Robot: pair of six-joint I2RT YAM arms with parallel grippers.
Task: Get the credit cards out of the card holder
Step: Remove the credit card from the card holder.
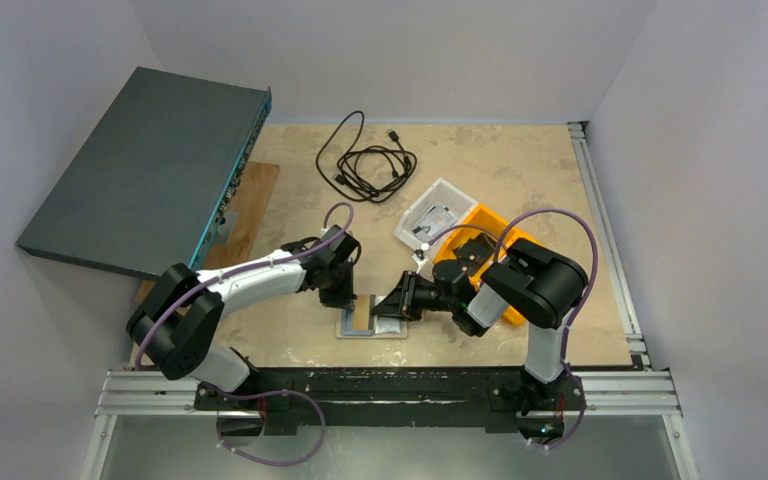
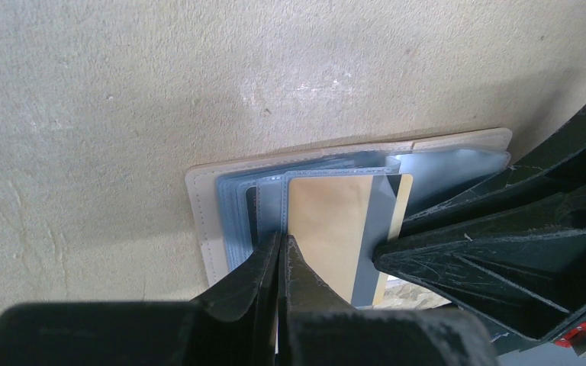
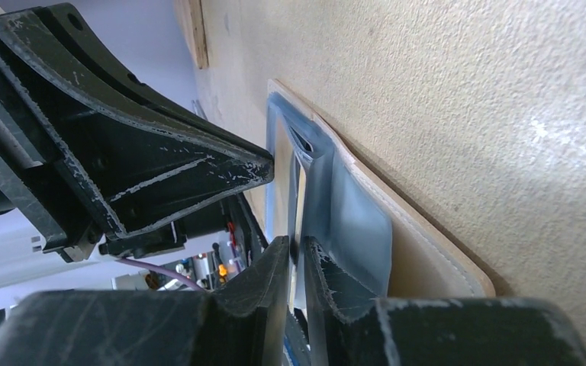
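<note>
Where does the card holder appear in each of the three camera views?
Top external: the card holder lies open, low in the centre of the picture.
Left wrist: the card holder fills the centre and right, lying open and flat.
Right wrist: the card holder is in the centre, seen almost edge-on.
Shared landmark: the tan table top under it.

card holder (image 2: 201, 206) cream-beige, stitched edge, blue-grey sleeves inside; card (image 2: 328, 229) gold-tan with dark grey stripe; worktop (image 2: 122, 91) mottled sandy beige; fingers (image 2: 244, 290) black, scuffed white; bin (image 1: 482, 220) orange, tray (image 1: 460, 196) white; case (image 1: 140, 170) dark grey, teal edge
</note>
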